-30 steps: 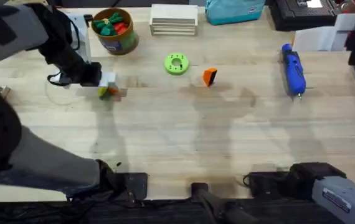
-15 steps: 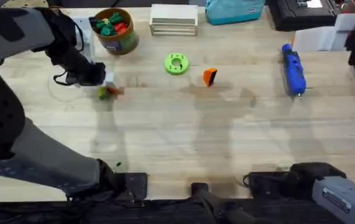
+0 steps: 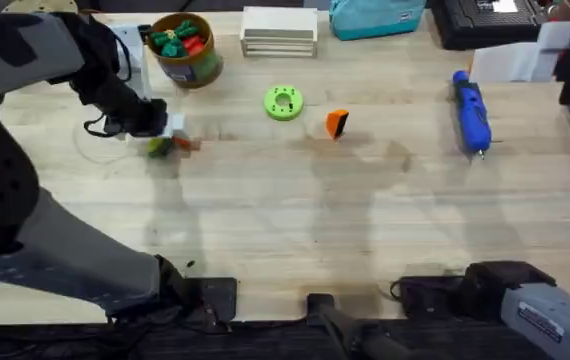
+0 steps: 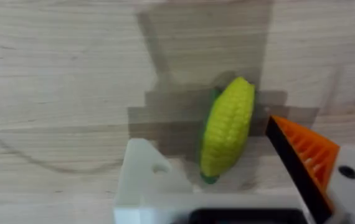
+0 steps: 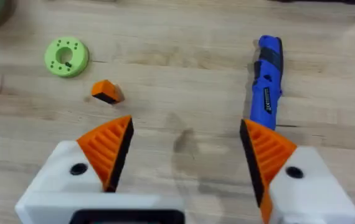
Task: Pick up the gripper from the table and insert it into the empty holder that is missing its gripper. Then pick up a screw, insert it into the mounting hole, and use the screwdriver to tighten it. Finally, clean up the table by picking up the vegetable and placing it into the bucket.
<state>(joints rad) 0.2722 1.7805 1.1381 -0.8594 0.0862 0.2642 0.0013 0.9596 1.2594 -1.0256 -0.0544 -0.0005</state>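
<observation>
Left gripper (image 4: pixel 227 199) has edged slightly left and up the table since 0.5 s ago, corn still between its fingers. Its jaws stand apart around the small yellow-and-green toy corn vegetable (image 4: pixel 228 129), which lies on the light wooden table (image 3: pixel 295 210); one side carries an orange ribbed pad (image 4: pixel 305 152), the other is a bare white plastic holder (image 4: pixel 143 177). Overhead, the corn (image 3: pixel 162 146) sits below-left of the round orange-rimmed bucket (image 3: pixel 186 50). Loose small orange wedge gripper (image 3: pixel 337 123) lies right of the flat green ring disc (image 3: pixel 283 102). Blue pen-shaped screwdriver (image 3: pixel 471 110) lies far right. Right gripper (image 5: pixel 184 158) hangs with fingers apart, holding nothing.
</observation>
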